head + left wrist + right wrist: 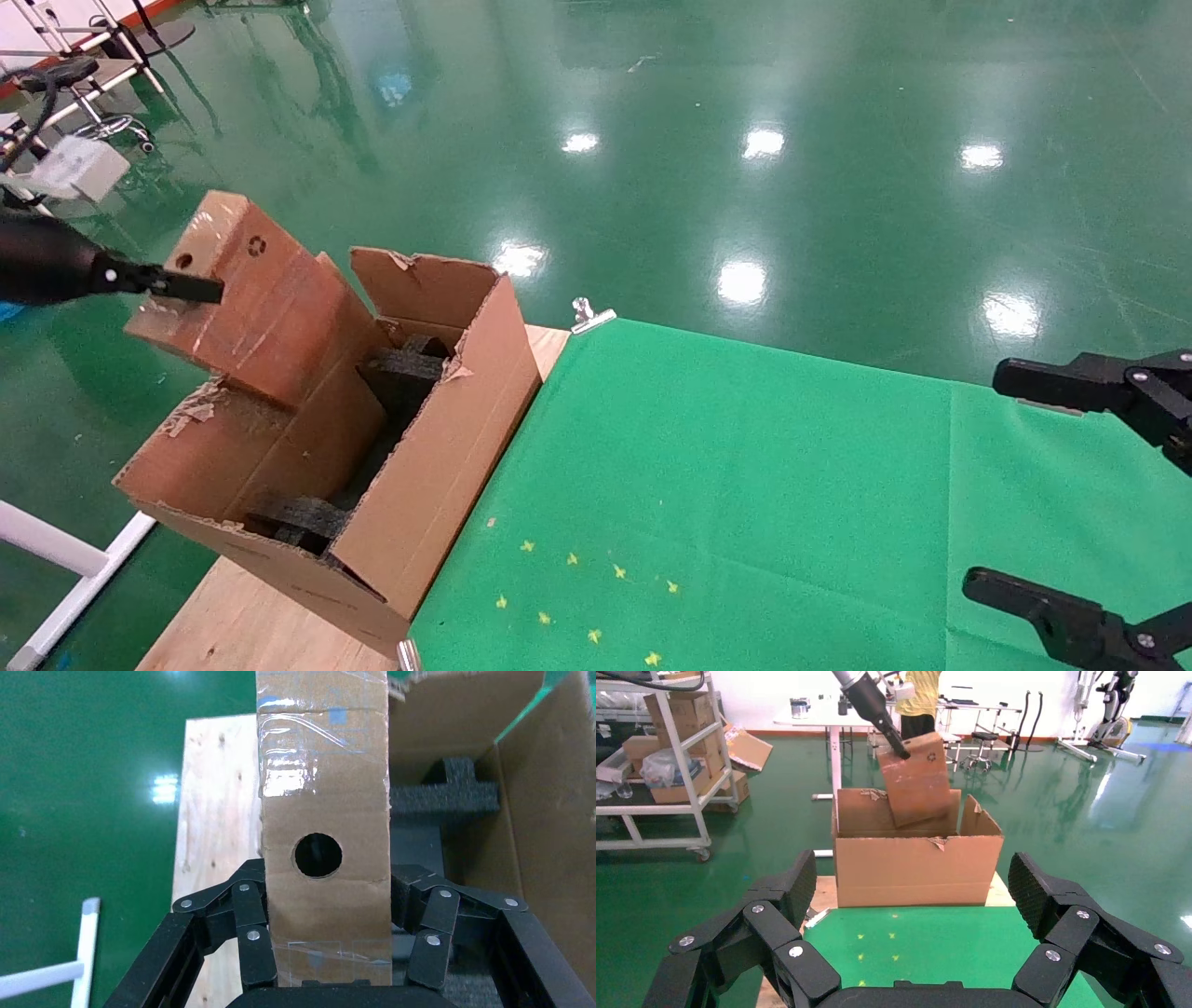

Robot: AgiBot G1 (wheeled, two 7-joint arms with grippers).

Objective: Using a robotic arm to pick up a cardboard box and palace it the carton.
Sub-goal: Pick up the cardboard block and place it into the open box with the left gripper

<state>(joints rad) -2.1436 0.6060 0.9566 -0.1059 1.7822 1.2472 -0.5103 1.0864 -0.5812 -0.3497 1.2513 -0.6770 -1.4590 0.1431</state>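
Left end effector [320,952] clamped (raised); right end effector [916,910] spread, idle.

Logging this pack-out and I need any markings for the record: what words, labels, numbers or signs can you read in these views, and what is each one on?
No words, brand names or numbers are readable in any view.
Recycling symbol, no text: printed on the broad side face of the cardboard box; the left gripper holds the box over the carton.
Yellow star marks, no text: on the green cloth.
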